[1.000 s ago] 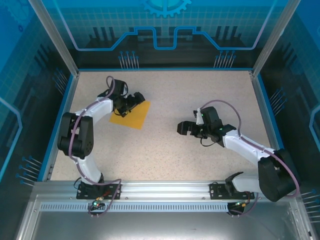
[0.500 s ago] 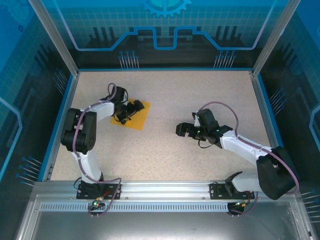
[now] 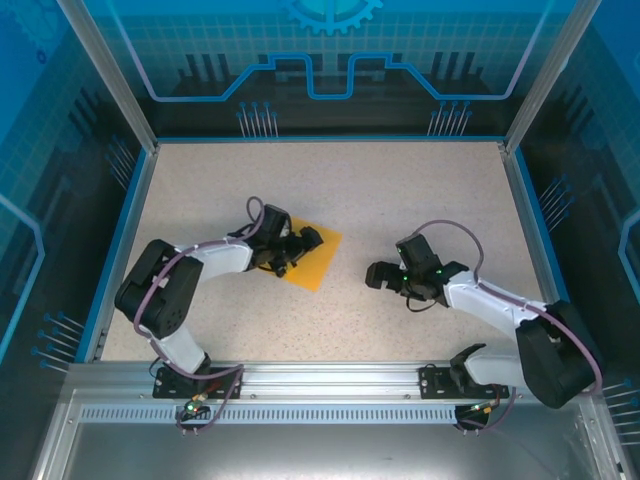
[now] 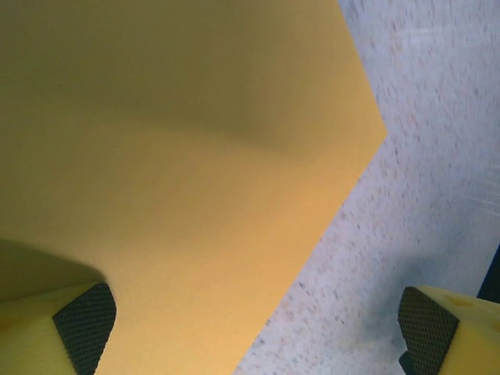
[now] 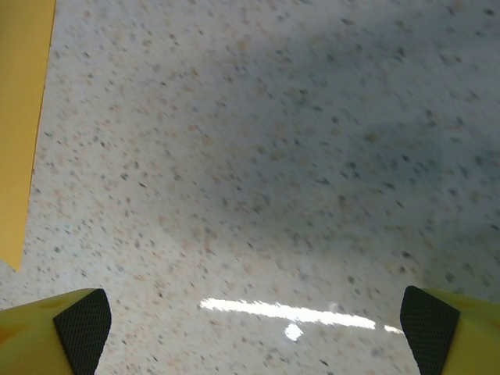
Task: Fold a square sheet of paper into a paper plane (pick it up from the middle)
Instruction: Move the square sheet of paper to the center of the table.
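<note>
Left gripper (image 4: 254, 320): jaws spread, edge of the square sheet of paper (image 4: 180, 180) between them. Right gripper (image 5: 254, 320): jaws spread above the table (image 5: 312, 156), sheet beyond one jaw

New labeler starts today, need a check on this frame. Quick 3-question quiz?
1. True or false: the left gripper is shut on the paper.
2. Where is the paper? A: on the table, partly beneath the left gripper. B: between the right gripper's fingers. C: against the table's far edge.
3. Fill in: the right gripper's jaws stand ____ over bare table.

Key
1. False: its jaws stand wide open over the paper, gripping nothing.
2. A.
3. Open.
</note>
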You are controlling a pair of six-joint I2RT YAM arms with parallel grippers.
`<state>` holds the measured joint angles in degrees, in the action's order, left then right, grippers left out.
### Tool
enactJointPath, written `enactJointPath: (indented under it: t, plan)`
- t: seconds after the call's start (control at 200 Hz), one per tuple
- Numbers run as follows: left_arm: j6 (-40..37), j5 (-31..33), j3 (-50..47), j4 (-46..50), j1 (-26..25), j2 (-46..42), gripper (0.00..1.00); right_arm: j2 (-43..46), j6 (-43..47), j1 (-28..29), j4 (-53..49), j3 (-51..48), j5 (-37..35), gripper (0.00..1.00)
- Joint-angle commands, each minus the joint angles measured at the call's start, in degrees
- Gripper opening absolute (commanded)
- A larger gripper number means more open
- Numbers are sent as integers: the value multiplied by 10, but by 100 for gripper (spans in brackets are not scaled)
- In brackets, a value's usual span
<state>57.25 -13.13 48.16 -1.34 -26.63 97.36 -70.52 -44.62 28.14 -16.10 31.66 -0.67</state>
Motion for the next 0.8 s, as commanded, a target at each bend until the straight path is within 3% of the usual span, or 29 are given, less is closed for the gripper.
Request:
enactJointPath:
  t: [0.0, 0.18, 0.32, 0.5, 0.655, 0.795]
  plan:
    - [60, 11, -26, 26, -39, 9, 99, 56, -10, 8, -29, -16, -10, 100]
    - [53, 18, -11, 40, -55, -25, 98, 164, 0, 8, -51, -48, 9, 99]
    - [12, 36, 13, 90, -55, -68, 98, 221, 6, 9, -22, -65, 67, 99]
    - [-35, 54, 21, 152, -54, -140, 99, 193, 9, 19, -29, -46, 110, 99]
    - [-72, 54, 18, 181, -40, -176, 98, 158, -7, 68, -32, -22, 68, 99]
    - [-79, 25, 2, 188, 10, -203, 98, 131, -28, 114, -46, 11, 24, 99]
